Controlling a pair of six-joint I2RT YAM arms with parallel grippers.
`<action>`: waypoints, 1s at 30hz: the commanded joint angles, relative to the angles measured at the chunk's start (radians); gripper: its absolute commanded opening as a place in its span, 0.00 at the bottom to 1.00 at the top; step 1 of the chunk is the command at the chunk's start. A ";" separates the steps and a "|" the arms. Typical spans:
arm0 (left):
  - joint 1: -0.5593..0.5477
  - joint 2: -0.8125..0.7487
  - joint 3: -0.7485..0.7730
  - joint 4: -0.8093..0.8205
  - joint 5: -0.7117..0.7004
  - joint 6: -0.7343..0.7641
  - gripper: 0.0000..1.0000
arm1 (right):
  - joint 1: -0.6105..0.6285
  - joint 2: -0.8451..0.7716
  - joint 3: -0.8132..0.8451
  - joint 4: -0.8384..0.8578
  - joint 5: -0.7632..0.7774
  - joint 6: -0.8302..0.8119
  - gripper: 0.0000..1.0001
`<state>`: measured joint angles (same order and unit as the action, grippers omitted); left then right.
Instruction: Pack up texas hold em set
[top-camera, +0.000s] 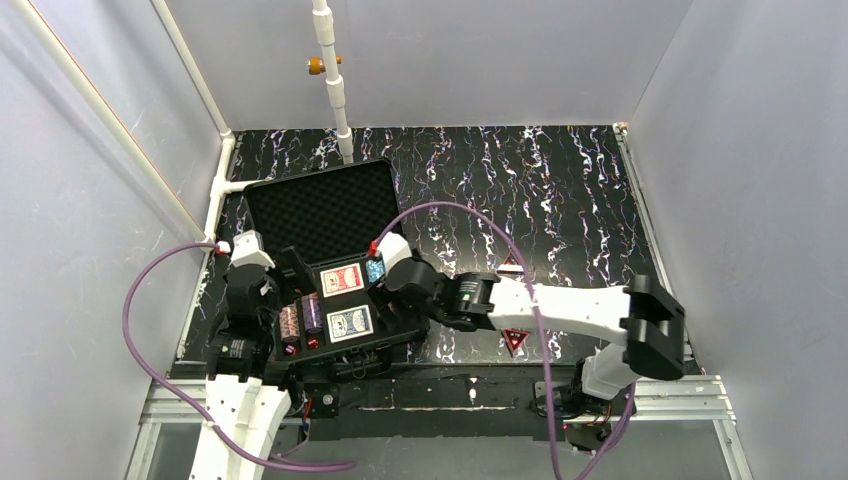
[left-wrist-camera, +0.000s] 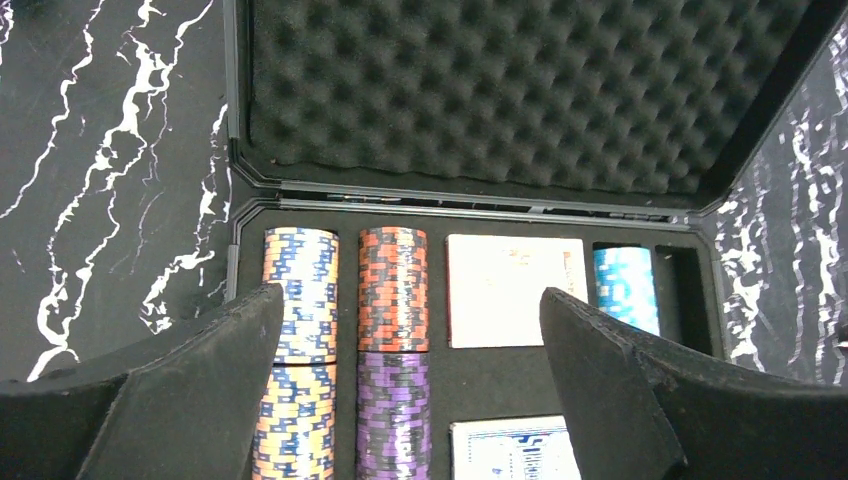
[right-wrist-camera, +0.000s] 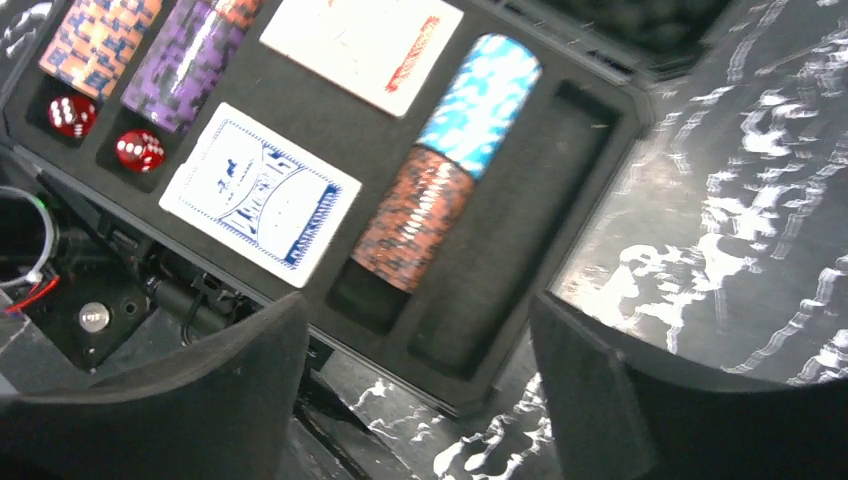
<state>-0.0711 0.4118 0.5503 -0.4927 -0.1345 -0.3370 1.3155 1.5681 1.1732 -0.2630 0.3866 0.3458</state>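
My left gripper (left-wrist-camera: 410, 298) hangs wide open over the chip stacks (left-wrist-camera: 393, 290) at the 9 o'clock side of the black case (top-camera: 320, 205), which lies lid-up at the desk's (top-camera: 560, 190) 9 o'clock. My right gripper (right-wrist-camera: 418, 305), jaws wide and empty, sits at the case's 3 o'clock edge. A red triangle (top-camera: 515, 340) lies at its 4 o'clock.

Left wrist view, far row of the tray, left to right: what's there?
orange-and-blue poker chip stack → red-and-grey poker chip stack → red card deck → light blue poker chip stack → empty black slot
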 joint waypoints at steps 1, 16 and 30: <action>-0.012 -0.027 0.048 -0.013 -0.025 -0.115 1.00 | -0.013 -0.137 -0.043 -0.010 0.191 0.000 0.96; -0.091 0.239 0.143 0.167 0.621 -0.058 0.99 | -0.399 -0.352 -0.194 -0.230 0.245 0.238 0.98; -0.581 0.887 0.468 0.268 0.363 0.162 0.99 | -0.418 -0.582 -0.320 -0.420 0.318 0.393 0.98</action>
<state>-0.6041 1.1603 0.9348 -0.2581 0.2726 -0.2516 0.9001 1.0107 0.8528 -0.6472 0.6479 0.7067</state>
